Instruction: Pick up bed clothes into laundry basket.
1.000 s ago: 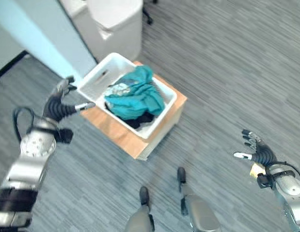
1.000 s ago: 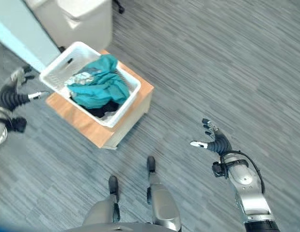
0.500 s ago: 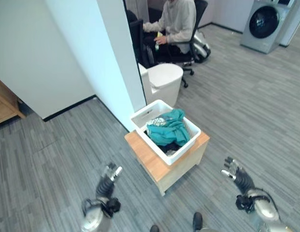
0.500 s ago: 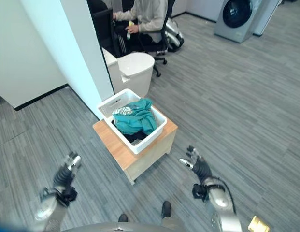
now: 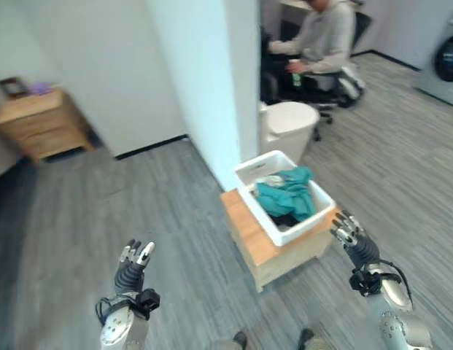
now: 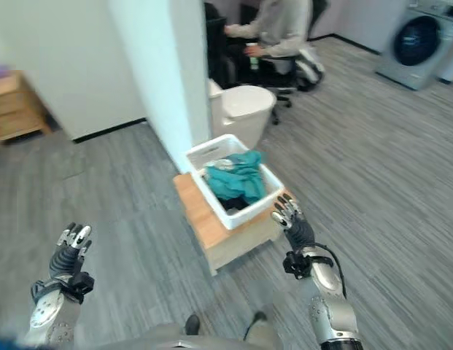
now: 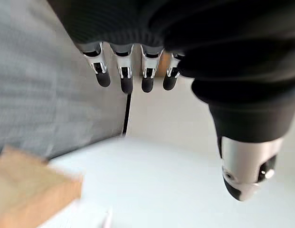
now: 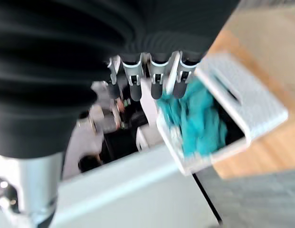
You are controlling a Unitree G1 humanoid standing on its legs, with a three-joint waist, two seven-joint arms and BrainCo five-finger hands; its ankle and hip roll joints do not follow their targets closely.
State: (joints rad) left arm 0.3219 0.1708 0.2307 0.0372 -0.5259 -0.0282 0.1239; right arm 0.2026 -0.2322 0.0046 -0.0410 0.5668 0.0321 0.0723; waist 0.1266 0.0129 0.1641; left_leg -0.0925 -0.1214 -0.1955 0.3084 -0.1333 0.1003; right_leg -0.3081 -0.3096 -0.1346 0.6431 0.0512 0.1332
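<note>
Left fingers now farther from basket

White laundry basket sits on a low wooden stand on grey floor

Teal bed clothes bunched in white laundry basket, w/ dark cloth under.

My right robot hand hangs with fingers spread just beside the near corner of the white laundry basket on its low wooden bench, the basket top open above the teal clothes. A pale wall and white bin crowd the far side. My left robot hand has grey floor all round, as far as I can judge.
</note>
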